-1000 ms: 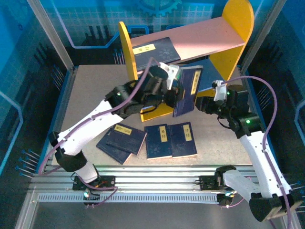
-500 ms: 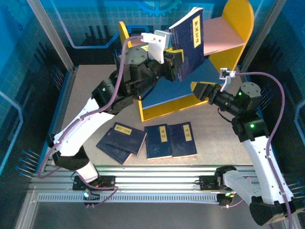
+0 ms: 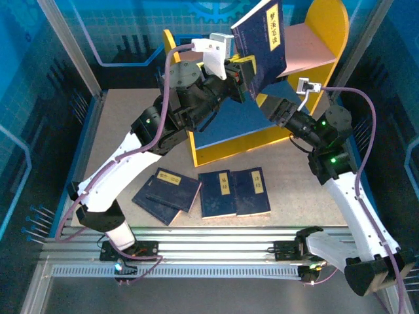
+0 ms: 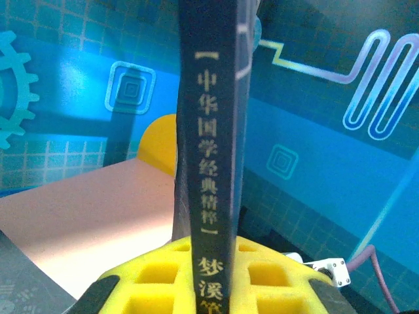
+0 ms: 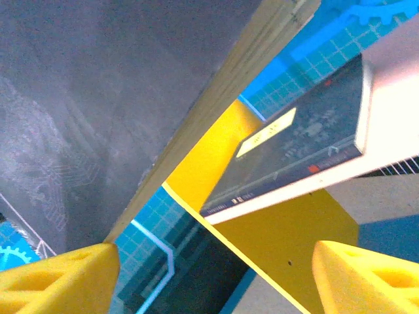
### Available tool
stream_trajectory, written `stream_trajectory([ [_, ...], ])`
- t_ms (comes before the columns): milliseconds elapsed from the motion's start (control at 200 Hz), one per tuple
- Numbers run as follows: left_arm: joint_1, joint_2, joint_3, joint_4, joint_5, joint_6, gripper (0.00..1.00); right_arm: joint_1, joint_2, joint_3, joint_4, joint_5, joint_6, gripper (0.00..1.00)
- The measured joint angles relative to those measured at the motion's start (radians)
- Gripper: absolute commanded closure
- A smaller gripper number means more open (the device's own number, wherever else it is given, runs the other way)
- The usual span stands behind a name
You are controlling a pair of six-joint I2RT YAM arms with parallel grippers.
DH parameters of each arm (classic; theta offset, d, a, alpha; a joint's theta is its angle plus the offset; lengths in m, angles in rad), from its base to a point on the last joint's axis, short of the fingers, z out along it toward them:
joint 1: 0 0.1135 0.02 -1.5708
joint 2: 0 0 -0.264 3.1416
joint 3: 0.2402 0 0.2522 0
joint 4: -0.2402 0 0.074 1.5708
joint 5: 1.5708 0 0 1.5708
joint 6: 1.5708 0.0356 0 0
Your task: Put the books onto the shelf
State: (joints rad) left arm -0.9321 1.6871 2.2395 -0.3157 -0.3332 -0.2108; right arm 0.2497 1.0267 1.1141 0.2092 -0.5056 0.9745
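My left claw (image 3: 243,69) is clenched on a thin dark navy-blue book with a yellow label strip (image 3: 262,39). I grasp it at its lower end, and its long axis goes up and away from my fingers, a little tilted. In my left wrist view the spine (image 4: 209,131) stands straight up out of the yellow pads (image 4: 163,275), with pale characters running along it. The top of the book is cut off by the frame edge.

Under this claw and the book is the pink upper board (image 3: 308,49) of the small bookcase with yellow rounded side panels (image 3: 327,26).

My right claw (image 3: 272,108) is released, fingers wide apart, nothing between them. It is just below the held book, over the blue lower board (image 3: 236,121). In its wrist view the dark cover and pale page edge (image 5: 216,98) cross above the fingertips. Beyond them a second navy book (image 5: 294,150) lies flat on the pink board.

Well behind both claws, four more navy books (image 3: 217,193) lie flat on the table (image 3: 124,131). The two at the left overlap.
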Motion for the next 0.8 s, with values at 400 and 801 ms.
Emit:
stream_trajectory([
  [400,0.005,-0.048,-0.082,0.076,-0.039,0.001,1.0,0.034,0.003,-0.047,0.137,0.0,0.099,0.27],
  [801,0.032,-0.056,-0.106,0.077,-0.071,0.0,1.0,0.082,-0.006,-0.074,0.221,0.003,0.11,0.26],
])
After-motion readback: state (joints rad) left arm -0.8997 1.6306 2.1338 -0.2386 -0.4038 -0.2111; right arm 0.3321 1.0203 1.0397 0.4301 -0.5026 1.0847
